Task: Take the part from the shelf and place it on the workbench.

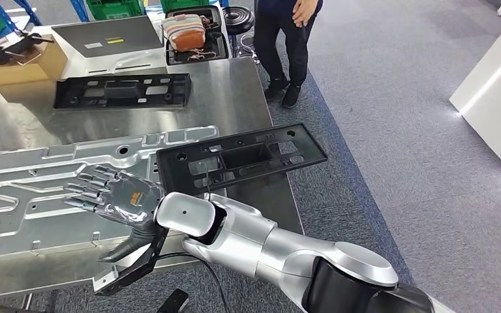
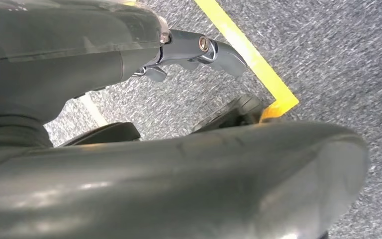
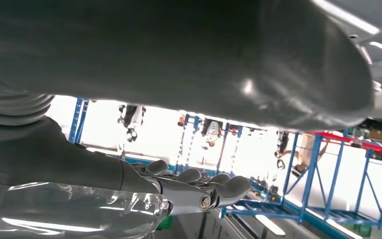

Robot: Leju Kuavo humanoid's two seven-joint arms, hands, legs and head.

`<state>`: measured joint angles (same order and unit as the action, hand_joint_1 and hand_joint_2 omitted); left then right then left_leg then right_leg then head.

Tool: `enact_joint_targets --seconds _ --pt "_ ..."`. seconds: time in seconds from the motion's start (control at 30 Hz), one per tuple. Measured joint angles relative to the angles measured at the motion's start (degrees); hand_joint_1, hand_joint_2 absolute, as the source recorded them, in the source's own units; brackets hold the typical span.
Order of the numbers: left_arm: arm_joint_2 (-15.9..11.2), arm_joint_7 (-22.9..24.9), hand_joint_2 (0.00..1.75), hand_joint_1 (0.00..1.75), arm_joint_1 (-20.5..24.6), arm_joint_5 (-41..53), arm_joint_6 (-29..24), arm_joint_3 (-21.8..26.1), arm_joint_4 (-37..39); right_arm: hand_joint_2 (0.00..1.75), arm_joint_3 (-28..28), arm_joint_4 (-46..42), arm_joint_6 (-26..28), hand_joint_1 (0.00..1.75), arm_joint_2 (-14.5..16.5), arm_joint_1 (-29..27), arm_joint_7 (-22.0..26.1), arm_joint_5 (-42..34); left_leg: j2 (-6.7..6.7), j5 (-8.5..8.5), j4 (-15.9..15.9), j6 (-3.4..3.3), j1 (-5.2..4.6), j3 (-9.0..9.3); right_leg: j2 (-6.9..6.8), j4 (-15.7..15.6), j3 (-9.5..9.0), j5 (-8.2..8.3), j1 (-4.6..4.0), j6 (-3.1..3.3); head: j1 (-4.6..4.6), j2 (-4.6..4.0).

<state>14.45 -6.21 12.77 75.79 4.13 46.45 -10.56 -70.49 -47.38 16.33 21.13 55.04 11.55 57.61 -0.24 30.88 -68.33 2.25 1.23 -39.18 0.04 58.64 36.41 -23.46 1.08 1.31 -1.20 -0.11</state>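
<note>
Currently the right hand (image 1: pixel 114 199) is spread flat, fingers apart, palm empty, above the near part of the workbench (image 1: pixel 235 85). Beyond its wrist and just beside it lies the part (image 1: pixel 241 156), a black plastic frame resting partly on the stamped metal panel, tilted, with its far end overhanging the workbench's right edge. Hand and part are apart, not touching.

Under the hand sits a large stamped metal panel (image 1: pixel 45 189) covering the near-left bench area; its near edge runs along the bench's near edge, just below the thumb. Bare steel lies between the part and a second black frame (image 1: pixel 122 90), which is well beyond the fingertips. Farther still: a cardboard box (image 1: pixel 23 65), a grey sheet (image 1: pixel 107 36) and a black tray (image 1: pixel 196 45) holding a striped bag.

Right of the bench, open grey carpet (image 1: pixel 391 130) extends to a white wall panel (image 1: pixel 496 98); a person (image 1: pixel 287 45) stands at the bench's far right corner.

Right wrist view: the right hand's fingers (image 3: pixel 199 191) extended, nothing in them, blue racking (image 3: pixel 328 199) and bright light behind. Left wrist view: the left hand (image 2: pixel 189 52) hangs over grey carpet by a yellow floor line (image 2: pixel 248 55); its fingers are extended, open.
</note>
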Motion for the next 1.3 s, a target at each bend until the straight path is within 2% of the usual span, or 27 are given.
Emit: enact_joint_targets --seconds 0.07,0.1,0.13,0.2,0.27,0.37,0.4,0.43,0.47,0.53,0.57,0.6,0.63,0.67,0.73,0.77,0.83,0.9,0.93,0.97,1.03,1.07,1.1,1.13,1.2,1.23,1.3 --pt "-0.07 0.04 0.00 0.00 0.07 0.04 0.02 0.01 0.00 0.00 0.03 -0.42 0.11 0.00 0.01 -0.45 0.01 -0.05 0.00 3.05 -5.55 0.23 0.01 -1.04 -0.06 0.06 1.23 0.91 -0.13 -0.01 0.00 0.00" --pt "-0.10 0.05 0.00 0.00 0.09 0.08 0.04 0.02 -0.01 0.00 0.07 -0.74 0.21 0.00 0.01 -0.74 0.01 -0.11 0.01 3.08 -5.48 0.28 0.02 -0.13 -0.07 0.10 1.87 1.40 -0.16 -0.10 0.00 0.00" --pt "-0.13 0.07 0.00 0.00 0.13 0.14 0.07 0.02 -0.01 0.00 0.14 -1.19 0.31 0.00 0.01 -0.97 0.01 -0.16 0.02 2.17 -2.98 0.28 0.04 1.99 -0.06 0.16 2.46 1.88 -0.15 -0.24 0.00 0.00" --pt "-0.14 0.07 0.00 0.00 0.40 0.30 0.12 0.02 -0.02 0.00 0.30 -2.21 0.46 0.00 0.03 -1.19 -0.07 -0.13 0.00 0.02 5.03 0.13 -0.01 7.46 -0.02 0.31 3.38 2.79 -0.18 -0.77 -0.01 0.00" --pt "-0.14 0.07 0.00 0.00 0.68 0.43 0.14 0.02 -0.02 0.00 0.37 -3.23 0.49 0.00 0.10 -1.22 -0.33 0.37 -0.22 -1.02 9.55 -0.61 -0.27 9.92 -0.01 0.36 3.77 3.64 -0.30 -1.49 -0.01 0.00" --pt "-0.17 0.16 0.00 0.00 0.64 0.39 0.14 0.03 -0.02 0.00 0.14 -4.72 0.21 0.00 0.13 -1.33 -1.30 1.58 -0.27 -2.19 9.79 -2.13 -0.52 9.26 0.01 -0.13 3.86 4.84 -0.26 -2.58 -0.01 0.00" --pt "-0.17 0.20 0.00 0.00 0.65 0.31 0.14 0.03 -0.02 0.00 0.02 -5.19 0.02 0.00 0.11 -1.36 -1.74 1.87 -0.15 -2.81 9.83 -2.65 -0.50 8.86 0.02 0.28 4.21 4.14 -0.20 -2.87 -0.01 0.00" --pt "-0.18 0.22 0.00 0.00 0.67 0.21 0.13 0.04 -0.02 0.00 -0.08 -5.66 -0.17 0.00 0.09 -1.37 -2.21 2.06 -0.02 -3.53 9.93 -3.11 -0.46 8.27 0.02 1.77 4.89 2.29 -0.11 -3.09 0.00 0.00" --pt "-0.20 0.25 0.00 0.00 0.71 0.11 0.13 0.04 -0.02 0.00 -0.18 -6.13 -0.31 0.00 0.07 -1.37 -2.74 2.15 0.09 -4.27 9.96 -3.49 -0.47 7.54 0.01 4.56 5.89 -0.56 -0.06 -3.22 0.00 0.00" --pt "-0.28 0.39 0.00 0.00 0.68 -0.07 0.12 0.05 -0.02 0.00 -0.39 -6.95 -0.33 0.00 0.05 -1.43 -3.90 2.10 0.18 -5.57 9.89 -3.86 -0.71 5.79 -0.01 12.47 7.97 -6.36 -0.13 -3.36 0.00 0.00" --pt "-0.35 0.50 0.00 0.00 0.63 -0.21 0.11 0.05 -0.02 0.00 -0.55 -7.26 -0.22 0.00 0.03 -1.52 -4.54 2.00 0.20 -6.18 9.86 -3.94 -0.88 4.93 0.00 15.67 8.37 -7.68 -0.21 -3.34 0.00 0.00" --pt "-0.44 0.63 0.00 0.00 0.58 -0.33 0.10 0.06 -0.02 0.00 -0.78 -7.46 0.02 0.00 -0.01 -1.64 -5.12 1.92 0.22 -6.79 9.83 -4.00 -1.10 4.08 0.00 17.08 7.82 -7.71 -0.35 -3.15 0.00 0.00" --pt "-0.52 0.76 0.00 0.00 0.55 -0.44 0.09 0.07 -0.02 0.00 -1.09 -7.64 0.38 0.00 -0.03 -1.76 -5.65 1.90 0.20 -7.40 9.82 -4.04 -1.34 3.27 0.01 16.38 6.23 -6.87 -0.52 -2.76 0.00 0.00" --pt "-0.59 0.86 0.00 0.00 0.54 -0.52 0.08 0.07 -0.02 0.00 -1.43 -7.85 0.83 0.00 -0.05 -1.83 -6.15 1.95 0.15 -8.00 9.82 -4.05 -1.57 2.54 0.03 13.59 3.54 -5.75 -0.81 -2.12 0.00 0.00" --pt "-0.58 0.99 0.00 0.00 0.52 -0.55 0.07 0.08 -0.02 0.00 -2.16 -8.54 1.59 0.00 0.09 -1.72 -7.05 1.97 0.10 -9.01 9.78 -3.91 -1.81 1.52 0.03 5.10 -3.02 -5.29 -1.70 -0.38 -0.01 0.00" --pt "-0.56 1.02 0.00 0.00 0.52 -0.56 0.05 0.10 -0.02 0.00 -2.50 -8.96 1.75 0.00 0.18 -1.59 -7.43 1.77 0.11 -9.52 9.85 -3.69 -1.76 1.29 0.01 1.84 -5.29 -5.44 -2.13 0.15 -0.01 0.00" --pt "-0.56 1.06 0.00 0.00 0.54 -0.69 0.02 0.19 -0.01 0.00 -3.11 -9.72 1.75 0.00 0.31 -1.15 -7.89 0.93 0.20 -10.60 10.30 -3.08 -1.48 1.11 -0.08 -1.10 -6.71 -5.35 -2.63 0.58 0.00 0.00" --pt "-0.65 1.06 0.00 0.00 0.45 -0.97 -0.01 0.37 0.00 0.00 -3.54 -10.23 1.73 0.00 0.29 -0.72 -8.02 -0.02 0.17 -10.79 10.55 -2.51 -1.37 0.83 -0.22 -2.11 -6.33 -3.86 -2.42 0.84 0.01 0.00" --pt "-0.70 1.03 0.00 0.00 0.32 -1.18 -0.02 0.53 -0.01 0.00 -3.75 -10.50 1.72 0.00 0.31 -0.54 -8.03 -0.46 0.13 -9.53 9.83 -2.25 -1.38 0.45 -0.34 -2.61 -5.93 -2.99 -2.18 1.01 0.01 0.00" --pt "-0.79 0.98 0.00 0.00 0.22 -1.44 -0.05 0.70 -0.01 0.00 -3.99 -10.83 1.69 0.00 0.34 -0.41 -8.03 -0.86 0.11 -7.15 7.93 -1.95 -1.29 -0.15 -0.45 -2.99 -5.34 -2.11 -1.95 1.10 0.01 0.00" --pt "-0.99 0.84 0.00 0.00 0.09 -2.08 -0.20 1.13 -0.01 0.00 -4.49 -11.54 1.57 0.00 0.42 -0.26 -8.00 -1.56 0.10 -1.37 1.19 -1.26 -0.81 -1.66 -0.56 -3.08 -3.63 -0.58 -1.75 1.06 0.00 0.00" --pt "-1.11 0.77 0.00 0.00 0.02 -2.43 -0.32 1.37 -0.01 0.00 -4.73 -11.89 1.41 0.00 0.43 -0.27 -7.98 -1.95 0.11 0.36 -2.42 -0.88 -0.56 -2.19 -0.62 -3.01 -2.67 0.12 -1.66 0.87 0.00 0.00" --pt "-1.24 0.70 0.00 0.00 -0.10 -2.73 -0.46 1.66 -0.02 0.00 -4.98 -12.26 1.17 0.00 0.43 -0.27 -7.97 -2.34 0.12 0.65 -4.89 -0.50 -0.34 -2.18 -0.71 -2.89 -1.68 0.80 -1.51 0.65 0.00 0.00" --pt "-1.34 0.63 0.00 0.00 -0.26 -3.04 -0.60 1.99 -0.02 0.00 -5.27 -12.70 0.85 0.00 0.42 -0.26 -7.97 -2.81 0.12 -0.36 -5.63 -0.09 -0.10 -1.35 -0.78 -2.66 -0.57 1.48 -1.26 0.37 0.00 0.00" --pt "-1.52 0.42 0.00 0.00 -0.52 -3.50 -0.83 2.56 -0.01 0.00 -5.74 -13.66 0.08 0.00 0.44 -0.20 -7.97 -3.67 0.14 -3.12 -1.14 0.90 0.55 3.21 -0.83 -1.71 1.77 2.69 -0.69 -0.45 -0.01 0.00" --pt "-1.55 0.26 0.00 0.00 -0.56 -3.67 -0.90 2.77 -0.01 0.00 -5.90 -14.13 -0.27 0.00 0.47 -0.11 -7.98 -4.03 0.09 -3.03 2.97 1.27 0.65 6.34 -0.78 -1.04 2.87 3.18 -0.52 -0.92 -0.01 0.00" --pt "-1.55 -0.08 0.00 0.00 -0.58 -3.94 -1.02 3.20 -0.01 0.00 -6.11 -14.94 -0.79 0.00 0.56 0.09 -8.04 -4.46 -0.04 -1.15 8.59 0.56 0.59 10.04 -0.72 -0.03 4.00 3.96 -0.59 -1.72 0.00 0.00"
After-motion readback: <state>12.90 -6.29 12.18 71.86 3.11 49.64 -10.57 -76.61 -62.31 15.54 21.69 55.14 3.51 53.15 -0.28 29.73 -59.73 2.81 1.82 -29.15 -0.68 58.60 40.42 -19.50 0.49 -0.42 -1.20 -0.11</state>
